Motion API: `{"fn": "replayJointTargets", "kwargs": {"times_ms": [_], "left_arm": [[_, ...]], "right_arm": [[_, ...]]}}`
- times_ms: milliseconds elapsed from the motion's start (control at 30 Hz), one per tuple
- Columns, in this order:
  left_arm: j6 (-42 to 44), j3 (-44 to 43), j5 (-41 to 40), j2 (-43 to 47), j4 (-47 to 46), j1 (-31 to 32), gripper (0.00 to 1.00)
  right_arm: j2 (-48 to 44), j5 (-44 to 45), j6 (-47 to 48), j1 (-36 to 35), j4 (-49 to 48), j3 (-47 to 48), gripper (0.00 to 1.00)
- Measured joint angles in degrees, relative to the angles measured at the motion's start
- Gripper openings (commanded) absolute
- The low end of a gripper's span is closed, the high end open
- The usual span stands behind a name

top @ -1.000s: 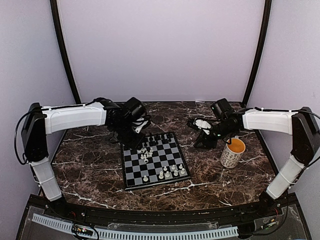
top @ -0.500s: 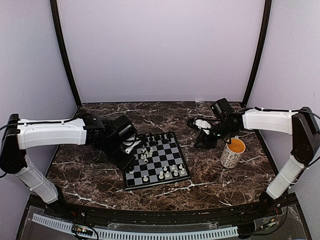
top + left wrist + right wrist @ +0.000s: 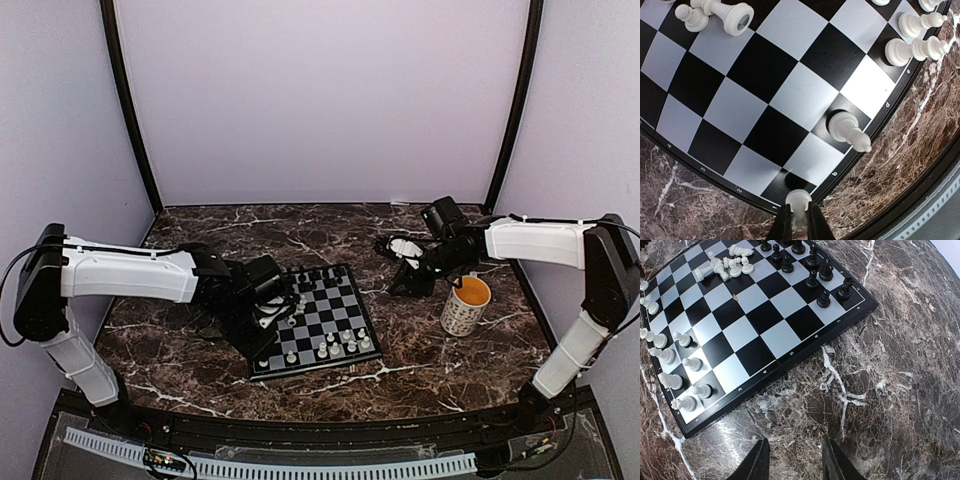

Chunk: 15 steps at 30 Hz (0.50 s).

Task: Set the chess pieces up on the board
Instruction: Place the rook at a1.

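At the board's [image 3: 765,65] near-left corner, the left gripper [image 3: 799,220] is pinching a white chess piece [image 3: 799,201].
Its jaws are gripping it narrowly over the corner square. Standing white pieces [image 3: 850,131] are lining the near edge, toppled white pieces [image 3: 725,267] are lying mid-board, and black pieces [image 3: 812,270] are lining the far edge. Beyond, the right gripper [image 3: 796,460] is hanging part-open and empty over the marble table [image 3: 890,365], near a mug [image 3: 466,305].

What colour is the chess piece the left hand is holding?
White. The piece pinched in the left hand shows best in the left wrist view.
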State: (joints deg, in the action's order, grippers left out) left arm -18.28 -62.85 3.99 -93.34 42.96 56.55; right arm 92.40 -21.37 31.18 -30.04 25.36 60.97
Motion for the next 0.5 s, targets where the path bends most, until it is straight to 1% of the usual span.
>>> {"fn": "replayJointTargets", "kwargs": {"times_ms": [500], "left_arm": [[0.02, 0.11, -0.74, -1.38, -0.04, 0.04, 0.07]], "right_arm": [[0.00, 0.61, 0.28, 0.00, 0.00, 0.00, 0.38]]}}
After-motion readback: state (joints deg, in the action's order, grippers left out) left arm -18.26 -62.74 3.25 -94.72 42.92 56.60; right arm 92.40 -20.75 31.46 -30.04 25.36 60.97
